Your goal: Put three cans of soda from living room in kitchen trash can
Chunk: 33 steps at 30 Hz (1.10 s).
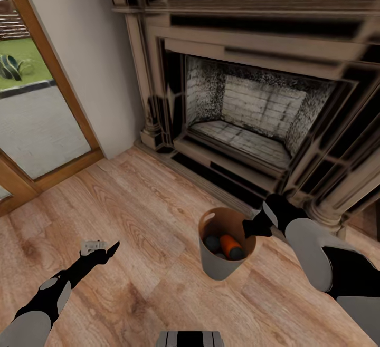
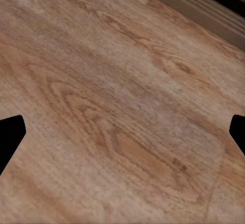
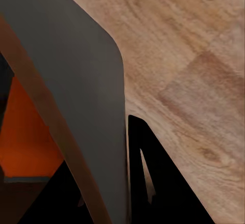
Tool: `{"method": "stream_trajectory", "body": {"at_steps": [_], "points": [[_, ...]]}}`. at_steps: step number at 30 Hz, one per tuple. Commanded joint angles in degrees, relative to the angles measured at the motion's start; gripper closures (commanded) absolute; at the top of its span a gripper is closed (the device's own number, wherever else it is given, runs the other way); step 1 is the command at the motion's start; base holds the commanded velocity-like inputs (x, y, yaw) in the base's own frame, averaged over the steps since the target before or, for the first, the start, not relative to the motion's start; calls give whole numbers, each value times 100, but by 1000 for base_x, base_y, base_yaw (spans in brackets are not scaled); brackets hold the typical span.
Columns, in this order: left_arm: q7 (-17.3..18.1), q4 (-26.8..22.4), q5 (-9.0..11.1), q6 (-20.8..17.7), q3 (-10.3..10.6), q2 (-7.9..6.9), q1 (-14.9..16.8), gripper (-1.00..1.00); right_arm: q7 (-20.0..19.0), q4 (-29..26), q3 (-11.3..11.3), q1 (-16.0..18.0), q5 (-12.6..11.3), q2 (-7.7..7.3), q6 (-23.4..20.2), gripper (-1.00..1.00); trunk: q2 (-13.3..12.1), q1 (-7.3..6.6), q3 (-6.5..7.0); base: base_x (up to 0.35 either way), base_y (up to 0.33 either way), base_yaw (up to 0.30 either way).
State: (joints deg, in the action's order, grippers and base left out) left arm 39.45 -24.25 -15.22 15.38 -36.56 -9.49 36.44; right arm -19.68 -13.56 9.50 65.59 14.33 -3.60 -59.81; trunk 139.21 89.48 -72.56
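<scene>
**The Bin Is Held by the Fireplace**

A small round trash can is seen above the plank floor in the living room. Its rim is held by the right hand. The hand is clamped on the rim at the far right side of the can, with one finger outside the wall. In the right wrist view the wall of the can is seen close up, with an orange shape inside it.

Soda cans are seen inside the trash can. One orange can of soda is lying tilted, with its grey top pointing near and right. A second can is seen just beside it on the left, mostly in shadow. How many cans are inside in all cannot be told.

The left hand is held out over the floor, well apart from the trash can, at the near left. Its fingers are spread apart and nothing is held between them. In the left wrist view two dark fingertips are seen at the edges, with bare wood planks between them.

A big dark fireplace is seen at the far side, just behind the trash can. A glass door with a wood frame is seen at the far left, with grass outside.
</scene>
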Motion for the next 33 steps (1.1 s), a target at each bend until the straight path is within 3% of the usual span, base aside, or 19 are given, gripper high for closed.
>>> {"method": "stream_trajectory", "body": {"at_steps": [1,10,25,33], "points": [[0,0,1,0,0,0,-1,-100,-19,-2,35,2,-141,1,-19,100,42,22,-18,0,0,0],[-4,-1,-4,13,0,0,-5,-100,-19,-53,29,-7,-141,0,-19,100,403,219,-179,0,0,0],[1,-1,-7,44,0,0,-6,-100,-19,-59,18,-11,-141,0,-19,100,423,258,-512,0,0,0],[-4,1,-3,50,0,0,-4,-100,-19,-59,15,-11,-134,0,-19,100,425,263,-556,0,0,0]]}}
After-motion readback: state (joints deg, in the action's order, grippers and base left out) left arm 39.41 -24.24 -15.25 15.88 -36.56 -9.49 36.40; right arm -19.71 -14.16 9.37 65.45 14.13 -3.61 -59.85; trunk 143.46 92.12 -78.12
